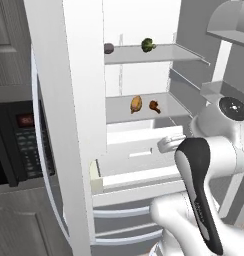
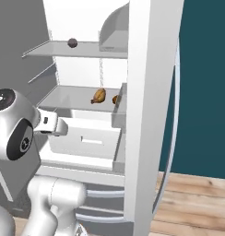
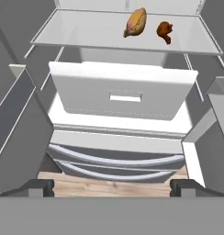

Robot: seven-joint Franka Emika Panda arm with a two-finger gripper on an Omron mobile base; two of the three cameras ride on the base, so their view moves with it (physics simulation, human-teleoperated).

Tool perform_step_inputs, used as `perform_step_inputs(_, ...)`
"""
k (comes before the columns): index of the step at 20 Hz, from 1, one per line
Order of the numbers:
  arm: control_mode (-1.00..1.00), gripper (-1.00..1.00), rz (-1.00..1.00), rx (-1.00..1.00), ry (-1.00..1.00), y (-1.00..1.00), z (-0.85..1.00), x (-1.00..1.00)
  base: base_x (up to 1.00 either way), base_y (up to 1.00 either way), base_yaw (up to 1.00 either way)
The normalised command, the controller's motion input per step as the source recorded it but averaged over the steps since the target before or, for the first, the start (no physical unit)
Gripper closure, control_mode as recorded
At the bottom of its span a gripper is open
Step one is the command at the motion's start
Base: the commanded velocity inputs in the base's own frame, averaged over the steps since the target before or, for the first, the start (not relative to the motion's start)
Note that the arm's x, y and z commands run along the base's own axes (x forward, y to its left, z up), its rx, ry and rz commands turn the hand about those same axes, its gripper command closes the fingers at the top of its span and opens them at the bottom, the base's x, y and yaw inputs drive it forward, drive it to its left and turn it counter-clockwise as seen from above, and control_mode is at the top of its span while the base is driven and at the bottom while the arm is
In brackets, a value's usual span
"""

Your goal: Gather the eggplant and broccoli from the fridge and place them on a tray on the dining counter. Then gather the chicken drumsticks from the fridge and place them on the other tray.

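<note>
You see fridge [image 1: 139,75] open, two shelves, one drawer [image 3: 120,92] pulled out. Gripper [image 3: 112,187] wide open, holding nothing; fingertips [image 3: 38,187] low, well short of all food. Two drumsticks on lower shelf [image 3: 86,34], above and beyond fingertips: larger drumstick [image 3: 136,22] long axis tilted, thin end down-left; smaller drumstick [image 3: 165,31] just right of it, thin end down-right, apart. Upper shelf [image 1: 164,52]: one broccoli [image 1: 148,45], one eggplant [image 1: 109,48] left of it, well apart, orientation unclear.
</note>
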Motion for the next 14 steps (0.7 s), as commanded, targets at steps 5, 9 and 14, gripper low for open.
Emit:
perform_step_inputs(5, 1.00, -1.00, 0.00, 0.00, 0.00, 0.00, 0.00, 0.00, 0.49, 0.33, -0.05)
perform_step_inputs(9, 1.00, -1.00, 0.00, 0.00, 0.00, 0.00, 0.00, 0.00, 0.47, 0.26, -0.03)
perform_step_inputs(14, 1.00, -1.00, 0.00, 0.00, 0.00, 0.00, 0.00, 0.00, 0.48, 0.13, -0.01)
